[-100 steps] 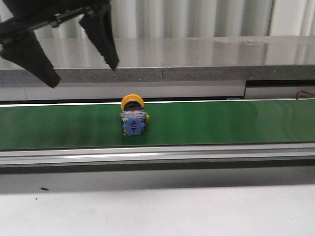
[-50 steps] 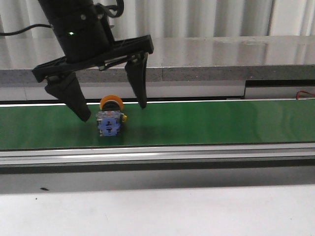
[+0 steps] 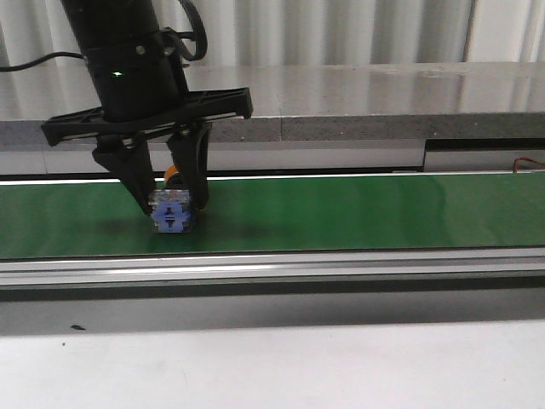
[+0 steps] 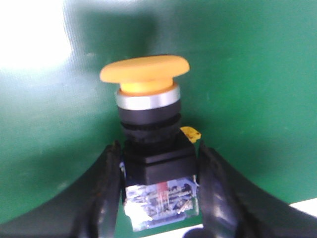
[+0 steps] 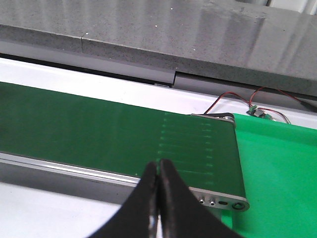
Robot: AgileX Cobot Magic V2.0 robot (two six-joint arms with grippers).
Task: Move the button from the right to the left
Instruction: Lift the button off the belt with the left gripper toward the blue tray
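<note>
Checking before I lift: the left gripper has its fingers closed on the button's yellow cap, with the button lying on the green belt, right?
Not the cap. The left gripper fingers clamp the button at its boxy contact block, the left wrist view shows; its yellow cap is free. It does lie on the green belt.

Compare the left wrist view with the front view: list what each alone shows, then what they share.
Only the left wrist view shows the small push button's whole round yellow mushroom cap, silver ring and black collar, with the left end effector's black fingers against its boxy block.

Only the front view shows the left arm's black body, the grey stone ledge behind and the white surface in front.

Both show the button, the end effector around it, the green conveyor belt and its metal rail.
</note>
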